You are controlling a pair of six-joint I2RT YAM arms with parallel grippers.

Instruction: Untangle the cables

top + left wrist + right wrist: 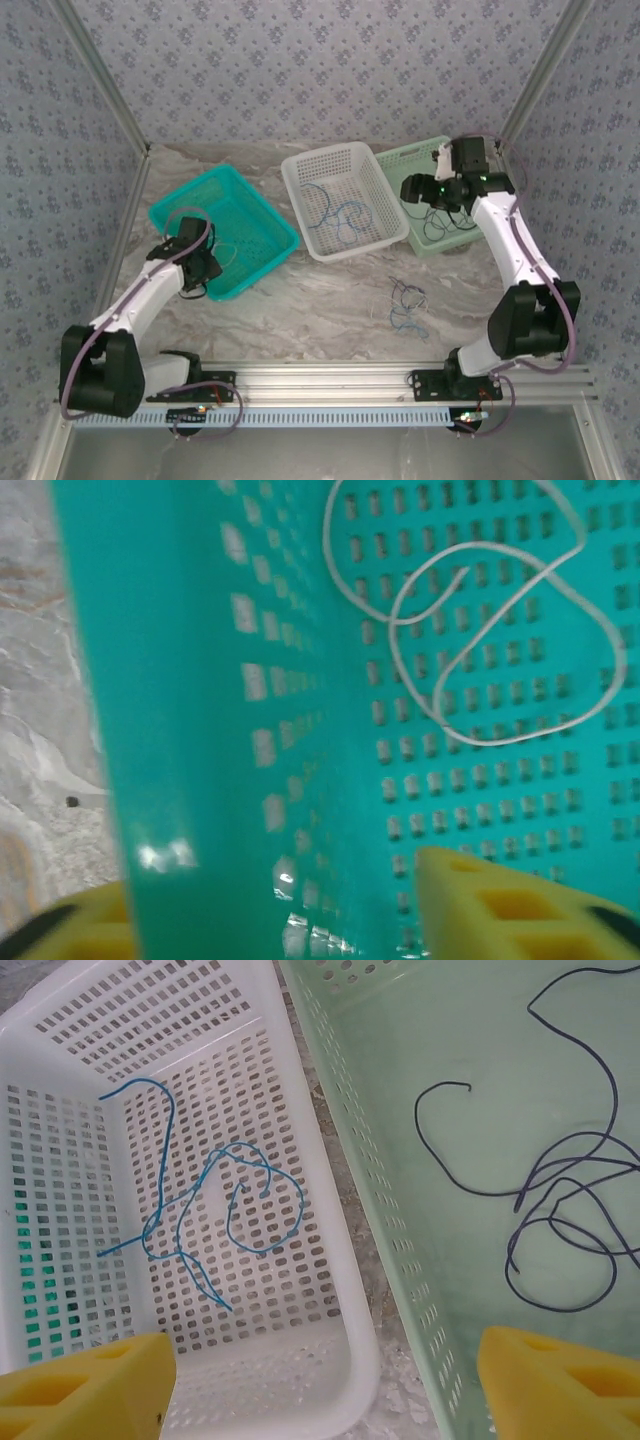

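Status: roughly half done, going by what's sorted.

- Blue cables point(245, 1147): more than one, lying together on the floor of the white basket point(330, 165).
- Black cables point(520, 1203): loose loops in the green basket point(400, 160), at 3 o'clock of the white one.
- Pale cable point(510, 610): a couple of open loops in the teal basket point(235, 215), at 9 o'clock of the white one.
- So it's one colour per basket, with cables overlapping in the white and green ones. I count those as finished.

Left to do: a small tangle point(405, 305) on the table point(330, 310), at 5 o'clock of the white basket and near the right arm's base. It looks like thin blue and dark strands crossing. It's too small to count the wires or tell how tightly they're knotted.

Grippers:
- Left gripper point(203, 270): at the teal basket's 7 o'clock edge. One finger is outside the wall and one inside. The fingers are apart, so they don't pinch the wall but just straddle it. No cable is between them.
- Right gripper point(322, 1345): jaws wide, holding nothing, hovering over the seam between the white and green baskets.

My read: neither arm is at the tangle, and the right arm is the nearer one to fetch it.
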